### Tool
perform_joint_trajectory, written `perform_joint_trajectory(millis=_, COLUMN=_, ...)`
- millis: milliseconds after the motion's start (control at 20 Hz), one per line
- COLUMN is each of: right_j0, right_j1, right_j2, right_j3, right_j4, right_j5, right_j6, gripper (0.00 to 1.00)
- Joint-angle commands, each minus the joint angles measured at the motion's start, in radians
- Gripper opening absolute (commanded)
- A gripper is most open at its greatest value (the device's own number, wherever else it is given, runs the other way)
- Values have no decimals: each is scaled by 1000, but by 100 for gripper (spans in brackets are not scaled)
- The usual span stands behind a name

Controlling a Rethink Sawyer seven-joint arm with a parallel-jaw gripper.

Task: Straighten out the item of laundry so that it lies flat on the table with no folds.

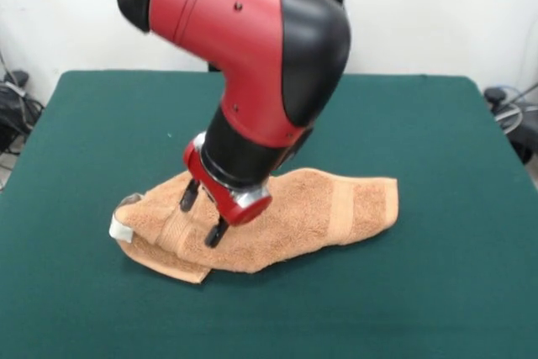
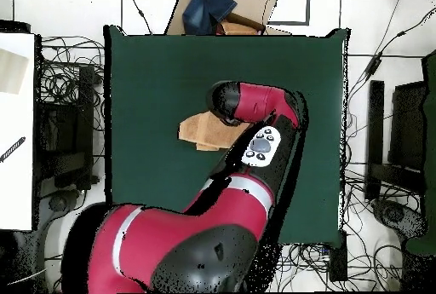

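The pincer [image 1: 203,214] stands spread open, gripping nothing, tips down on the folded end of the orange towel [image 1: 336,208], which lies rumpled on the green table [image 1: 437,292] beneath it.

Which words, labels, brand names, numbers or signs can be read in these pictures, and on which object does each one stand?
None can be read.
The white tag on the towel: no print can be made out.
The button pad on the arm: small marks, too small to read.
The end effector, the green table and the cardboard box beyond the table: no writing shows.
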Motion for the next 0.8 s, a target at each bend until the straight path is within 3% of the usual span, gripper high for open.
perform_joint_trajectory(millis=50, right_j0=10, right_j1=82, right_j2=19, right_j3=-43, right_j4=15, right_j5=15, right_j6=188, gripper=100)
perform_joint_trajectory(millis=800, right_j0=1, right_j1=75, right_j2=20, right_j3=-53, right_j4=23, right_j5=50, right_j6=156, gripper=100)
